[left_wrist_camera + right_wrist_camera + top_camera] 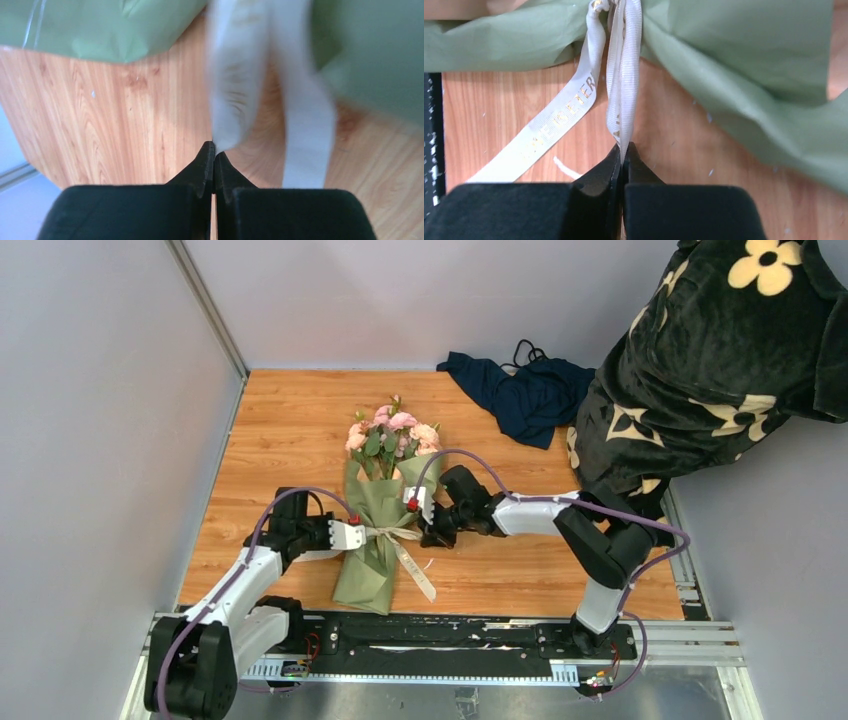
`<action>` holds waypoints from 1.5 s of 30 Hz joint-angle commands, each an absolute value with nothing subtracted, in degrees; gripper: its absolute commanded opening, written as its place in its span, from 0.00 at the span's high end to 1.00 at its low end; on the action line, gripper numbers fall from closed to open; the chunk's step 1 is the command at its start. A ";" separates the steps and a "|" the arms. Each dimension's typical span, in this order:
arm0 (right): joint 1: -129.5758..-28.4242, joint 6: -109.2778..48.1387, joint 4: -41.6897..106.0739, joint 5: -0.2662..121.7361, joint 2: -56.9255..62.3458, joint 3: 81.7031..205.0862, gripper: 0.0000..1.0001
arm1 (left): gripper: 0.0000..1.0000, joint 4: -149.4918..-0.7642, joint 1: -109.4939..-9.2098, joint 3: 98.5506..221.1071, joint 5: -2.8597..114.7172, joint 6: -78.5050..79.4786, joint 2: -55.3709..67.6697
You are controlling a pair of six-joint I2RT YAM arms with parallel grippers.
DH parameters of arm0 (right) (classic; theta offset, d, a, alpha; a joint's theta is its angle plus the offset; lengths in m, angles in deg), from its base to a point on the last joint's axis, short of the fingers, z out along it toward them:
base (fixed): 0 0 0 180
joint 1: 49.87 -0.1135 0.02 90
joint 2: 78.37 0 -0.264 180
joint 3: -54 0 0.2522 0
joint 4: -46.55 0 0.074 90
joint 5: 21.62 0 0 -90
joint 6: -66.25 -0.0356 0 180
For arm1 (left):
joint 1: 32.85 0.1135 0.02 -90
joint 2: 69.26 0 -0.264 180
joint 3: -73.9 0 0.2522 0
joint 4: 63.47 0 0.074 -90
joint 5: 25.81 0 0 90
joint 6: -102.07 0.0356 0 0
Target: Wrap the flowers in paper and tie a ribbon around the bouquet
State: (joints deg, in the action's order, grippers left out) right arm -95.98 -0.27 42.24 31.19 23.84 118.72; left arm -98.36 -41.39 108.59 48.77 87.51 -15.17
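The bouquet (378, 515) lies on the wooden table, its pink flowers (392, 433) poking out of the far end of the sage-green paper (368, 570). A cream ribbon (398, 534) cinches the paper's waist, one tail (418, 570) trailing toward the near edge. At the bouquet's left, my left gripper (352, 534) is shut on a ribbon loop (235, 90); its tips (214, 148) pinch the loop's end. On the right, my right gripper (428, 530) is shut on another ribbon loop (624, 75), tips (623, 149) pinching it. A printed tail (559, 120) lies beside it.
A dark navy cloth (520, 390) is bunched at the far right of the table. A person in black fabric with cream flower prints (720, 370) stands at the right edge. Grey walls close the left and back; a metal rail (450, 640) runs along the near edge.
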 commanded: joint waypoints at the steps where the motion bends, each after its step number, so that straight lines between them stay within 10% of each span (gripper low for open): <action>1: -94.73 -4.29 34.24 36.08 20.33 113.56 1.00 | 1.00 -92.49 -38.05 106.92 49.83 91.03 -13.70; 15: -89.53 -5.17 33.49 38.91 12.27 107.18 1.00 | 1.00 -100.17 -35.47 108.50 45.88 95.67 -14.75; 17: -89.71 -4.42 31.33 37.51 9.92 108.86 0.74 | 1.00 -106.30 -35.75 110.40 42.14 94.81 -17.27; 18: -89.71 -4.05 30.37 35.20 8.31 109.54 0.46 | 0.92 -108.28 -36.40 111.78 40.10 92.10 -18.33; 19: -89.72 -3.98 30.09 34.37 6.00 110.04 0.31 | 0.57 -110.11 -36.78 112.80 38.90 89.71 -19.40; 21: -88.19 -4.03 29.16 32.97 0.73 110.76 0.28 | 0.02 -113.67 -37.21 114.89 36.71 84.80 -21.61; 26: -73.62 -10.99 29.09 21.53 -14.45 113.72 0.27 | 0.00 -119.85 -37.25 126.05 38.24 59.93 -23.62; 33: -55.85 -28.09 32.03 54.49 -23.29 115.08 0.25 | 0.00 -128.60 -35.45 155.45 62.90 25.34 -6.23; 45: -55.24 -41.62 39.85 85.84 -27.35 97.31 0.22 | 0.00 -84.93 -34.55 125.68 66.96 17.70 -13.66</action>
